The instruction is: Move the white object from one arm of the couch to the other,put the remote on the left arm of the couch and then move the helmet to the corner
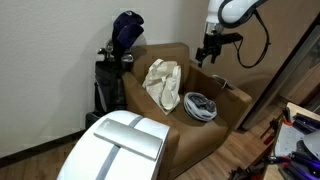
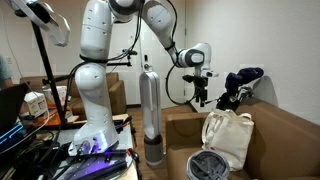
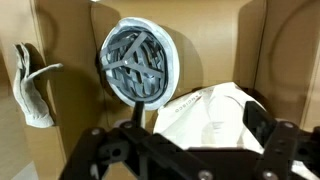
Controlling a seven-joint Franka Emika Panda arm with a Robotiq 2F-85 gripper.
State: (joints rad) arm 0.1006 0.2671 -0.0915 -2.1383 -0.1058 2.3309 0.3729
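White glove-like lump (image 3: 32,88) lies on a broad arm of the boxy tan-brown upholstered couch (image 1: 172,52), below and to one side of the black Robotiq gripper (image 1: 208,56), seemingly awaiting the first carry across. The rounded white vented bicycle helmet (image 3: 138,60) rests inner side up on the seat below the gripper, beside a cream cloth bag (image 3: 215,115); the gripper hangs fully spread, empty, touching nothing.

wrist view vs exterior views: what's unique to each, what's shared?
Wrist only: nothing I can make out. Exterior only: dark blue golf-bag hood, glossy white curved shell, the robot's white arm. Shared: small white lump on an arm of the tan-brown upholstered couch; white vented bicycle helmet and cream cloth bag on the couch seat.
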